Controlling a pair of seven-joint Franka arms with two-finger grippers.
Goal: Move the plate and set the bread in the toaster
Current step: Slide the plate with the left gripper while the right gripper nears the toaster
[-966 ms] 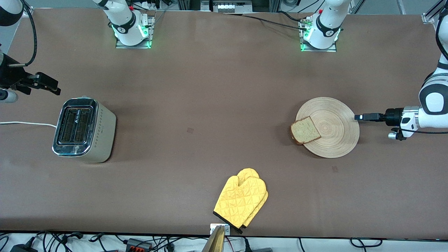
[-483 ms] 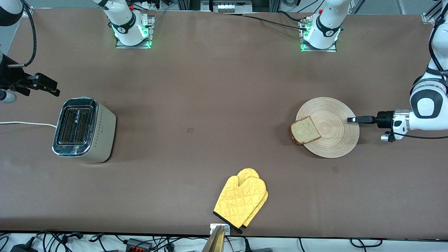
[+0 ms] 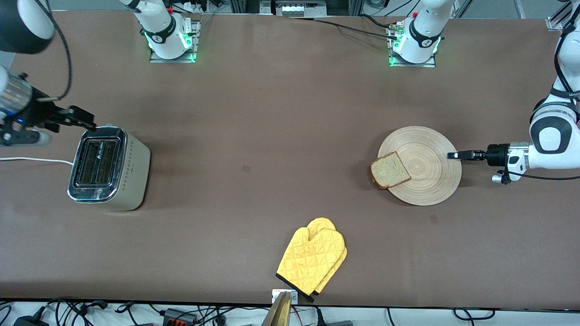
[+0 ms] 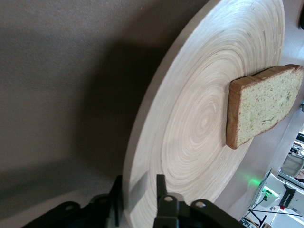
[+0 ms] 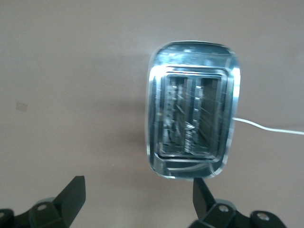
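**Jaws closing on plate rim, bread near the edge**

At the plate's rim toward the left arm's end of the worktop, the left gripper [image 3: 451, 155] is closing its jaws on the thin wooden edge, one above and one below, as the left wrist view shows plainly. The plate [image 3: 428, 174] lies flat on the worktop [image 3: 272, 136], and the bread [image 3: 389, 170] sits on it at the edge away from the jaws, its crust overhanging the rim slightly.

Over the worktop just beside the toaster [image 3: 108, 168], the right gripper [image 3: 86, 123] hovers with its jaws spread wide and holding nothing; its wrist view looks straight down into the two slots. The toaster stands well apart from the plate, toward the right arm's end, with its white cord [image 3: 31, 159] trailing off from it. A yellow oven mitt [image 3: 313, 259] lies nearer the front camera than the plate, between plate and toaster.

The risks, as I judge them: the grip will be a narrow pinch on one edge of a wide plate, so lifting could let it sag or twist out of the jaws. Any tilt or jerk would slide the bread off, since it already overhangs. Dragging instead could snag the rim.
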